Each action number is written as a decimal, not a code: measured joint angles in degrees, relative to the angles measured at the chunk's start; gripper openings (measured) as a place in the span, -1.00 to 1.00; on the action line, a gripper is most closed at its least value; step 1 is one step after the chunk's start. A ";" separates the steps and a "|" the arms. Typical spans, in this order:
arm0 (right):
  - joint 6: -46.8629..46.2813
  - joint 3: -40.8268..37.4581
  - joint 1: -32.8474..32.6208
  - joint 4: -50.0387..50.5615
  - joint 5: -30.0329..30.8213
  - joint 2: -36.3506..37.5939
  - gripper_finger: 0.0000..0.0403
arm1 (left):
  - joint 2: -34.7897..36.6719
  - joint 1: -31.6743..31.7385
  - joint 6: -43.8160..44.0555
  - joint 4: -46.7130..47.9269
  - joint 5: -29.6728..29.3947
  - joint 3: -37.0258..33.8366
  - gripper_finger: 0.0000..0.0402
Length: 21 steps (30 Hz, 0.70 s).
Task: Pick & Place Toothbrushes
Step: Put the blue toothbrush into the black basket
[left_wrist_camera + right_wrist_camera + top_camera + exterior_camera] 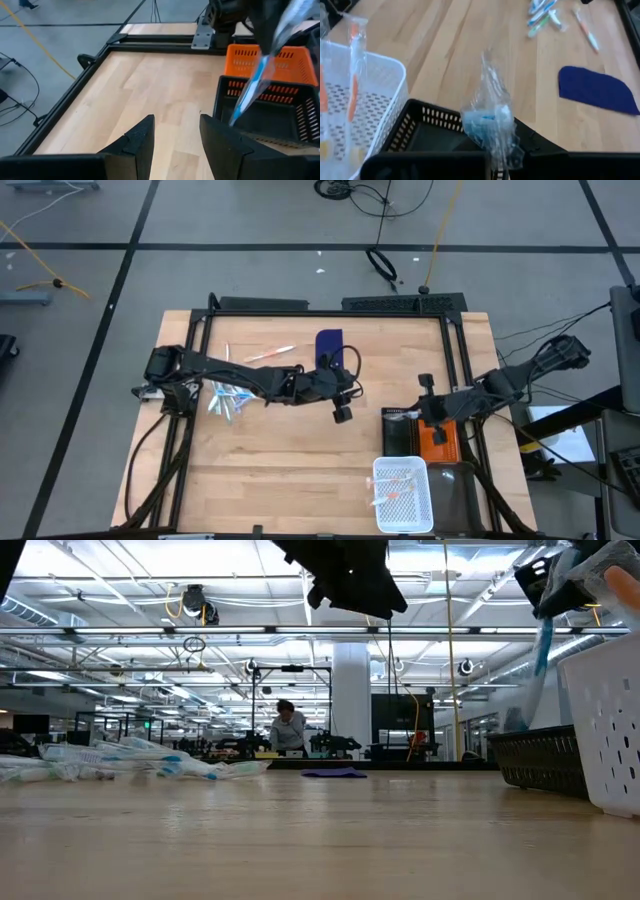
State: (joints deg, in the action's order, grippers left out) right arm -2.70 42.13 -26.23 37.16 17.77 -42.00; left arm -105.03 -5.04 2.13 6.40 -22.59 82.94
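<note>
A wrapped light-blue toothbrush is clamped in the right gripper, directly above the black basket; its long axis hangs near upright, tip pointing down into the basket, so a release would probably drop it inside. The left gripper hovers mid-worktop, jaws apart and empty. The remaining toothbrushes lie piled behind it, nearer the left arm. Others rest in the white basket.

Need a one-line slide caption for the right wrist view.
Right claw holds a wrapped blue toothbrush above the black basket, white basket alongside.
</note>
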 joint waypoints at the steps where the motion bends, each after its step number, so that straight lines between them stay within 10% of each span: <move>1: -0.32 0.84 -0.13 1.31 0.03 -0.50 -0.95 | -0.02 0.10 0.01 0.05 0.00 0.00 -0.21; 21: -7.78 5.00 0.00 16.07 -1.34 -5.79 -0.95 | -0.02 0.57 0.00 -0.18 0.00 0.00 -0.21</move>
State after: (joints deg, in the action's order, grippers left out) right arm -10.48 47.13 -26.22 53.23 16.43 -47.79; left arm -105.05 -4.47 2.13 6.22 -22.59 82.94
